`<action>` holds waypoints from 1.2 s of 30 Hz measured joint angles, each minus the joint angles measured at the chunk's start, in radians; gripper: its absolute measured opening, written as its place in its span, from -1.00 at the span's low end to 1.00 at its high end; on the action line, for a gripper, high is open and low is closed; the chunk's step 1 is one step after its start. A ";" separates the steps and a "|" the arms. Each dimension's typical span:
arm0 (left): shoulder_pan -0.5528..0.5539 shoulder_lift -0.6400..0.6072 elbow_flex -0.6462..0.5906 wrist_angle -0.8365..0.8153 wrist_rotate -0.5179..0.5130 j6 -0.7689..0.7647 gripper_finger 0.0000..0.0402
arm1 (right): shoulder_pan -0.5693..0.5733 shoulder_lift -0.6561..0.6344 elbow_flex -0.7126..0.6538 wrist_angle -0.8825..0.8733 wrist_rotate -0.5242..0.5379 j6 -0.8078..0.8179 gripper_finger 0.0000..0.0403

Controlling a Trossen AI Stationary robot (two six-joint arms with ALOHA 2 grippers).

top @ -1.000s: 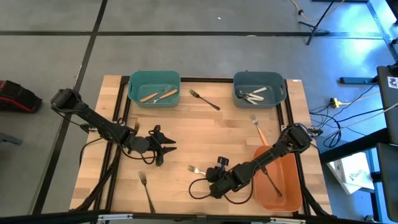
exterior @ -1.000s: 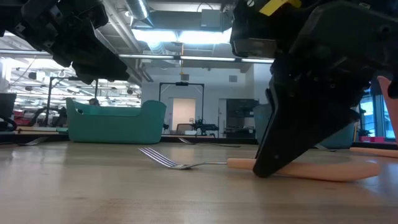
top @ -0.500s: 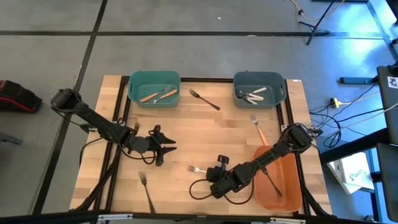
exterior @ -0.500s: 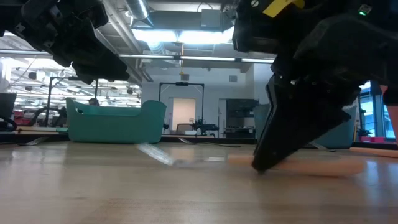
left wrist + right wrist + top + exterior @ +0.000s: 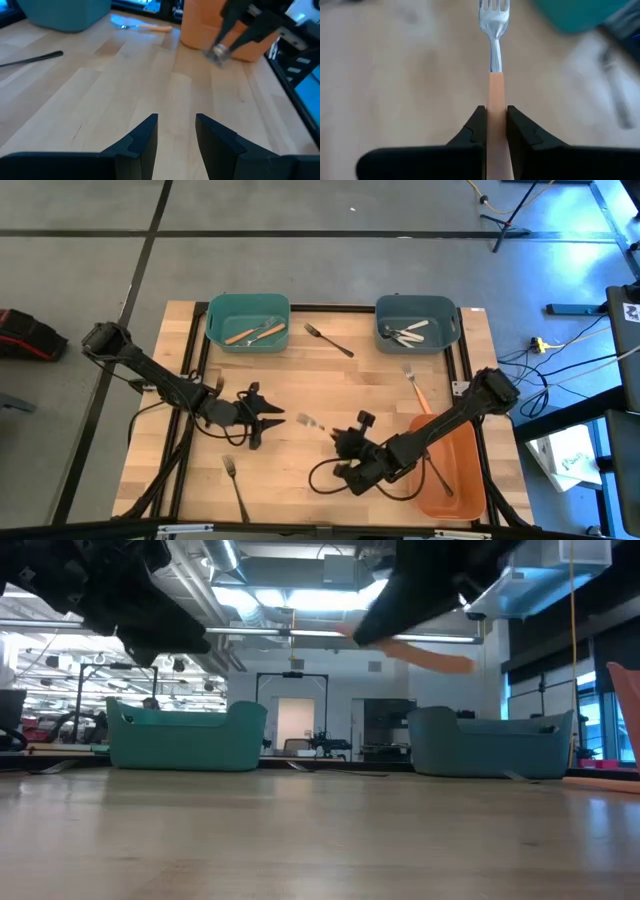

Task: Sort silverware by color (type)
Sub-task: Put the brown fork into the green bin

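Now the right pincer [image 5: 494, 131] clamps an orange-handled fork [image 5: 495, 60] above the desk [image 5: 330, 380]; the left pincer [image 5: 176, 131] hovers, narrowly parted.

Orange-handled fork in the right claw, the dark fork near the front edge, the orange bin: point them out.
Orange-handled fork [image 5: 496, 95], right wrist view, on the handle.
Dark fork [image 5: 236, 490], high view, mid-shaft.
Orange bin [image 5: 478, 480], high view, right wall.

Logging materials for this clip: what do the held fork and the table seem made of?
Fork in the right gripper: shiny silver head, likely polished metal; matte orange-tan handle, probably plastic, though the look leaves that open. Table: pale planks with visible grain and seams, apparently wood with a smooth finish.
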 joint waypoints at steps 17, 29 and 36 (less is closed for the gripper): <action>-0.023 0.073 0.000 0.332 0.011 0.097 -0.36 | -0.055 0.026 -0.001 0.472 0.185 -0.393 -0.85; -0.056 0.161 0.001 0.550 -0.076 0.128 -0.36 | -0.067 0.095 -0.001 0.682 0.166 -0.520 -0.85; -0.056 0.163 0.001 0.595 -0.058 0.124 -0.36 | -0.081 0.096 -0.001 0.716 0.139 -0.525 -0.85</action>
